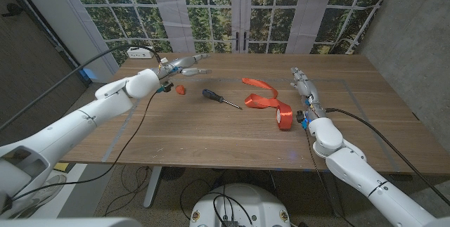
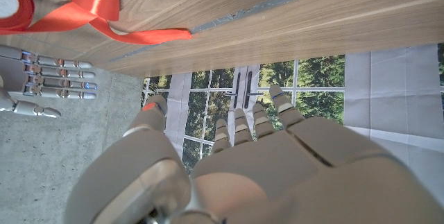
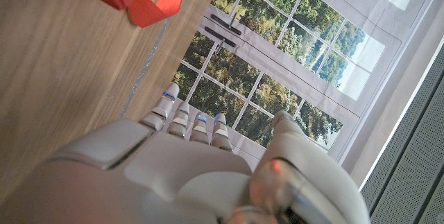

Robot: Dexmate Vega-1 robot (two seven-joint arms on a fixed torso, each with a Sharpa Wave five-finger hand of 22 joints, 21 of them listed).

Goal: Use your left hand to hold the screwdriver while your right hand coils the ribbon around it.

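Item: coiling task, not begun.
Screwdriver (image 1: 221, 98) lay mid-frame, untouched; ribbon (image 1: 267, 101) uncoiled beside it; left hand (image 1: 181, 65) and right hand (image 1: 304, 84) both spread, empty.

Setting: indoor test room, looks like a robotics lab or office-type space rather than a home. I stand at a plain wooden table (image 1: 232, 132) on metal legs, with tape lines marked on its top. Behind it, a printed backdrop shows a tall multi-pane window (image 1: 239, 5) with a double door and green trees. Bare grey concrete wall (image 1: 411, 37) on my right side, dark panelled wall on my left. Loose cables (image 1: 130, 178) run over the table and hang below it. A small white box (image 1: 140, 53) sits at the far table edge.
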